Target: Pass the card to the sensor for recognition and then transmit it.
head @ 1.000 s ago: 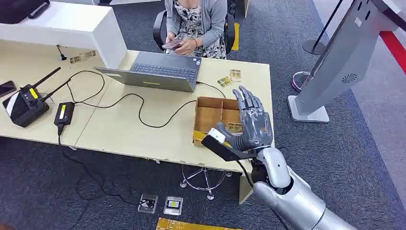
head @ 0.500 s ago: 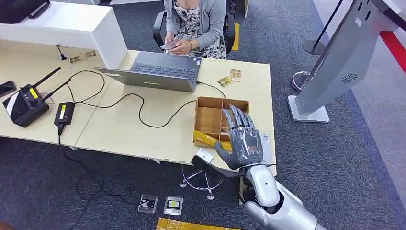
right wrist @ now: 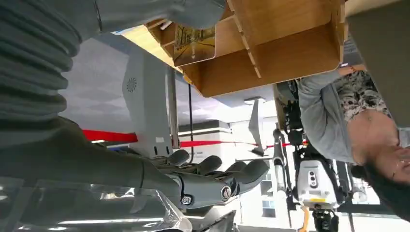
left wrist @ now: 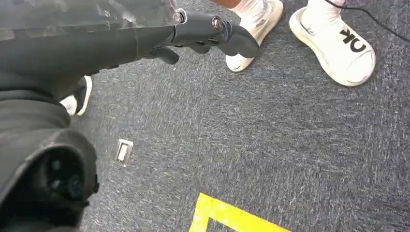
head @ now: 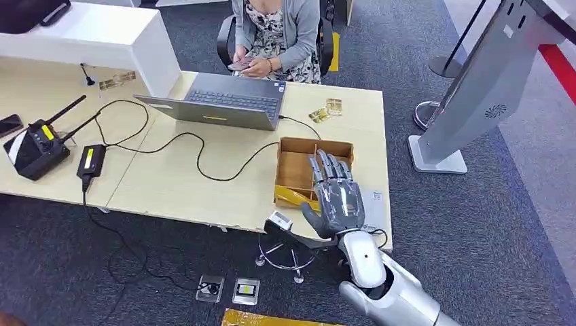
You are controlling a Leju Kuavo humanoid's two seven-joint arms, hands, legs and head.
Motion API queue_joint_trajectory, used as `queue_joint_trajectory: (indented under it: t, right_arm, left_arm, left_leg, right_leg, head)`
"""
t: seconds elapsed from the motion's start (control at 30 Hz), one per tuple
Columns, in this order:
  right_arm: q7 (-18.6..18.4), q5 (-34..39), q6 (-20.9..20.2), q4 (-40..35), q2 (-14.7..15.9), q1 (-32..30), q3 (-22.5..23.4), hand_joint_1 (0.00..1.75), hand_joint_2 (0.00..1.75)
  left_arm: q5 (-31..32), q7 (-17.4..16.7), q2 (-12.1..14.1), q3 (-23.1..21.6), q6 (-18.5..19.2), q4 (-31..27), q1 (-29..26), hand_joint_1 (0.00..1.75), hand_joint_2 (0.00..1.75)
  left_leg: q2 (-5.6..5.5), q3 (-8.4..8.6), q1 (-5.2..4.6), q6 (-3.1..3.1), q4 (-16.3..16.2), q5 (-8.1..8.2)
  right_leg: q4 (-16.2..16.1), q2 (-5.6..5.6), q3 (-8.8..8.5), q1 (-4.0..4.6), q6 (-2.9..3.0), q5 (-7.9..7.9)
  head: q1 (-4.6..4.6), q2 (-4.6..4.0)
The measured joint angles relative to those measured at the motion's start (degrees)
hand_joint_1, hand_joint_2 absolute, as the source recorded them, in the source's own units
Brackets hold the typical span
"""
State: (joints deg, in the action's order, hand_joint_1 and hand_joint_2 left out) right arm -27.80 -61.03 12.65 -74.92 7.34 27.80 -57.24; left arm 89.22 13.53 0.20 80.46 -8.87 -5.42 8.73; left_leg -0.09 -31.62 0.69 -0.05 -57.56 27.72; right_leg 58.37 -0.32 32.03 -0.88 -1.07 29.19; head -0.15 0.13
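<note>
My right hand (head: 336, 197) hovers with its fingers spread over the near right part of a brown divided cardboard box (head: 297, 163) at the table's front edge, holding nothing. A yellowish card (head: 293, 196) lies at the box's near left corner. In the right wrist view a gold-printed card (right wrist: 194, 44) lies in one compartment of the box (right wrist: 290, 53), apart from the straight fingers (right wrist: 217, 176). More cards (head: 326, 111) lie on the table beyond the box. My left hand (left wrist: 203, 34) hangs over the carpet with nothing in it.
A laptop (head: 224, 102) with a black cable sits behind the box, and a person (head: 278, 34) is seated across the desk. A black radio unit (head: 37, 146) and a charger (head: 90, 161) lie at the left. A grey kiosk (head: 475, 88) stands right of the table. A person's slippered feet (left wrist: 338, 43) are near my left hand.
My right hand has drawn back toward me and sunk lower, from above the box's far right to its near edge. Its fingers stay spread.
</note>
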Motion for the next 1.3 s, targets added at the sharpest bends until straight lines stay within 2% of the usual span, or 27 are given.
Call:
queue_joint_trajectory:
  t: [0.53, 1.3]
  right_arm:
    - [1.0, 1.8, -3.0, 8.1, -3.1, 4.2, 1.6, 0.00, 1.75]
    - [1.7, 4.1, -3.7, 16.2, -4.0, 6.2, 3.3, 0.00, 1.75]
  left_arm:
    - [0.2, -0.2, 0.0, 0.0, 1.0, 0.0, 0.0, 0.00, 0.00]
    - [0.6, -0.1, 0.0, 0.0, 1.2, 0.0, 0.0, 0.00, 0.00]
  left_leg:
    - [0.00, -0.01, 0.00, 0.00, 0.0, 0.00]
    - [0.00, -0.01, 0.00, 0.00, 0.0, 0.00]
  right_leg:
    - [0.0, -0.01, 0.00, 0.00, 0.00, 0.00]
    - [0.0, 0.00, 0.01, 0.00, 0.00, 0.00]
  head:
    - [-0.02, 0.00]
    - [0.00, 0.00]
